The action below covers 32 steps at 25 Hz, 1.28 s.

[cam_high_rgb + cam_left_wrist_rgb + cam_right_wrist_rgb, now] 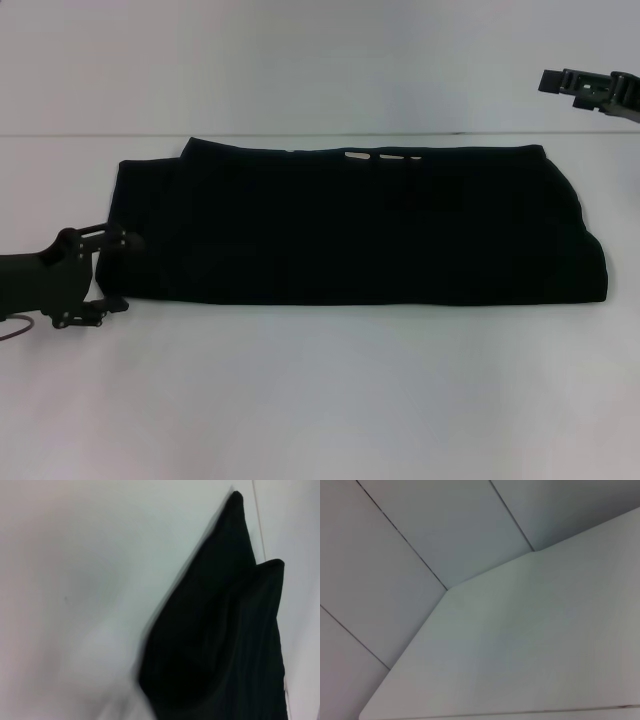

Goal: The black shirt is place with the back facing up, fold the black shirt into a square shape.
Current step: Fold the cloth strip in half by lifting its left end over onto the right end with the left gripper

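Observation:
The black shirt point(360, 225) lies on the white table point(320, 400) as a long folded band running left to right. Bits of whitish print point(385, 157) peek out along its far edge. My left gripper point(120, 272) is low at the shirt's left end, open. One finger hovers above the fabric edge and the other above the table just in front of the near-left corner. In the left wrist view the shirt point(225, 630) shows as two dark layered corners. My right gripper point(560, 82) hangs high at the far right, away from the shirt.
White table point(530, 645) surface surrounds the shirt, with a wide strip in front of it. A pale panelled wall point(420, 525) stands behind the table's far edge. A thin cable point(15, 330) trails under the left arm.

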Each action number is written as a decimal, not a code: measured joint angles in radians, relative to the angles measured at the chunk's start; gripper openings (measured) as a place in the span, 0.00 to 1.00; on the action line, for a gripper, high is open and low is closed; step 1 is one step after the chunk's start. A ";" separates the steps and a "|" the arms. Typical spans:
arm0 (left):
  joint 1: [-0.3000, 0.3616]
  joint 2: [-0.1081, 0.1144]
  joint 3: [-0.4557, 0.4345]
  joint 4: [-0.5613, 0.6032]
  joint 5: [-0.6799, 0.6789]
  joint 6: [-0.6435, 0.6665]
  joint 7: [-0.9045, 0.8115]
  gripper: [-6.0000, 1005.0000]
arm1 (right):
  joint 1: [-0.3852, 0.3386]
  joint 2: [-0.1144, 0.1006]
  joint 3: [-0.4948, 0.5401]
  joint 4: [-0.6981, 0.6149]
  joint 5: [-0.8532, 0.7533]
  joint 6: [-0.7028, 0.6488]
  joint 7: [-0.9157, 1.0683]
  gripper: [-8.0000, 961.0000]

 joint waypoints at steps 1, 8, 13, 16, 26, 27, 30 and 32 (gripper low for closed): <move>0.000 0.000 0.002 -0.001 0.001 -0.002 0.000 0.89 | 0.000 0.001 0.001 0.000 0.000 0.000 0.000 0.92; -0.003 -0.002 0.012 -0.032 0.009 -0.034 0.001 0.89 | -0.001 0.002 0.001 0.000 0.000 0.000 -0.003 0.91; -0.005 -0.003 0.015 -0.035 0.009 -0.057 0.003 0.89 | -0.002 0.003 0.001 0.000 0.000 0.000 -0.003 0.91; -0.007 -0.003 0.015 -0.037 0.009 -0.074 0.004 0.89 | -0.003 0.002 0.001 0.000 0.000 0.000 -0.002 0.91; -0.011 -0.002 0.027 -0.039 0.009 -0.102 0.006 0.89 | -0.005 0.001 0.001 0.000 0.000 0.003 0.000 0.91; -0.011 -0.002 0.031 -0.039 0.008 -0.104 0.006 0.89 | -0.005 0.001 0.001 0.000 0.000 0.003 0.000 0.91; -0.011 -0.004 0.039 -0.039 0.008 -0.112 0.006 0.89 | -0.006 0.001 0.001 0.000 0.000 0.003 0.000 0.91; -0.011 -0.004 0.039 -0.039 0.008 -0.115 0.006 0.89 | -0.006 0.001 0.001 0.000 0.000 0.003 0.000 0.91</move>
